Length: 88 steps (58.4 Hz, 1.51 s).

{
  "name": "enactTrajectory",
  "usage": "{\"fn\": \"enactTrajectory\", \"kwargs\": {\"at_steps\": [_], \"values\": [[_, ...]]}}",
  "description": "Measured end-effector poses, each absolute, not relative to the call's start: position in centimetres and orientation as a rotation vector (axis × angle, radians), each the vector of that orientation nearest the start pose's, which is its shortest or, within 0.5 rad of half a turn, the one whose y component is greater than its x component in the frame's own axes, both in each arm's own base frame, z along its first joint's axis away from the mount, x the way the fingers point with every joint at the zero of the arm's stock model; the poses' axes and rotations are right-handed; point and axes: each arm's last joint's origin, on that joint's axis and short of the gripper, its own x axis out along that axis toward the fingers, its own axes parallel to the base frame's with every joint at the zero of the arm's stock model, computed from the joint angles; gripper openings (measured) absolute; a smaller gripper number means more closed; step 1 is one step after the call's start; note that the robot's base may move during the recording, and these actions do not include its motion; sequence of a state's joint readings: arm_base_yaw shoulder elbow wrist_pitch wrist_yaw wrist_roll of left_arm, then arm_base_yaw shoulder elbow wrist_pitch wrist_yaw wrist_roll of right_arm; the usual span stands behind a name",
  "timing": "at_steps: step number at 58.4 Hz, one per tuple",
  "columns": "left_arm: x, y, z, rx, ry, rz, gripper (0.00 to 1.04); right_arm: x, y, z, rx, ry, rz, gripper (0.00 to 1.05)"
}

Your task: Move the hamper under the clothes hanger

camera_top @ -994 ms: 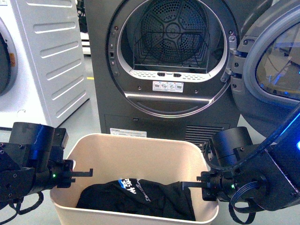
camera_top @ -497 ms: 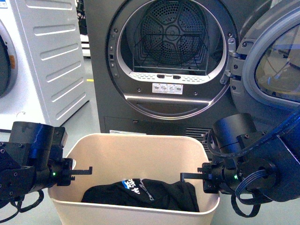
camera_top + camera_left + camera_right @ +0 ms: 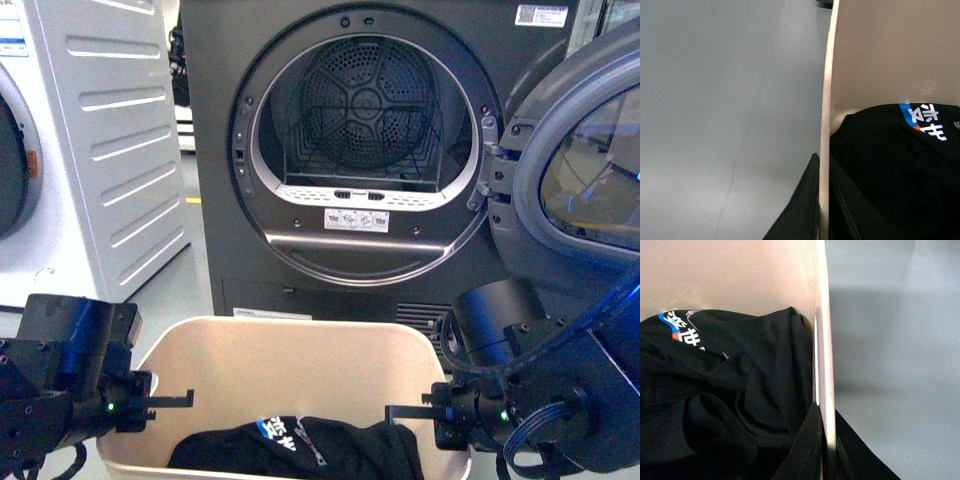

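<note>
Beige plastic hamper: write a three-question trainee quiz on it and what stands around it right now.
1. True or false: the dark grey dryer behind the beige plastic rectangular hamper has its round door shut.
2. What lies in the hamper? A) a white towel B) a black crumpled garment with white and blue print C) nothing
3. Fill in: in both wrist views, the jaws straddle the hamper's side ____, one inside, one outside.

Key: 1 false, the door hangs open. 2 B. 3 wall.
</note>
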<state>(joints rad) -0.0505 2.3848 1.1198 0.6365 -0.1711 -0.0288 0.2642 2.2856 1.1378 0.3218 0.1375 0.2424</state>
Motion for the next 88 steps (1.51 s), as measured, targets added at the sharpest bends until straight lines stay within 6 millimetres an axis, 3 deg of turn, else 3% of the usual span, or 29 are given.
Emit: {"fn": "enactTrajectory", "kwargs": {"at_steps": [22, 39, 88], "values": [[42.1, -0.4, 1.3, 0.037, 0.623, 0.166, 0.04, 40.0, 11.8, 3.5, 0.062, 0.813, 0.076, 0.03], [42.1, -2.1, 1.3, 0.040, 0.620, 0.102, 0.04, 40.5, 9.9, 3.4, 0.068, 0.809, 0.005, 0.03], [42.1, -1.6, 1.1, 0.042, 0.625, 0.129, 0.04, 40.3, 10.5, 3.2, 0.062, 0.816, 0.023, 0.03]]}}
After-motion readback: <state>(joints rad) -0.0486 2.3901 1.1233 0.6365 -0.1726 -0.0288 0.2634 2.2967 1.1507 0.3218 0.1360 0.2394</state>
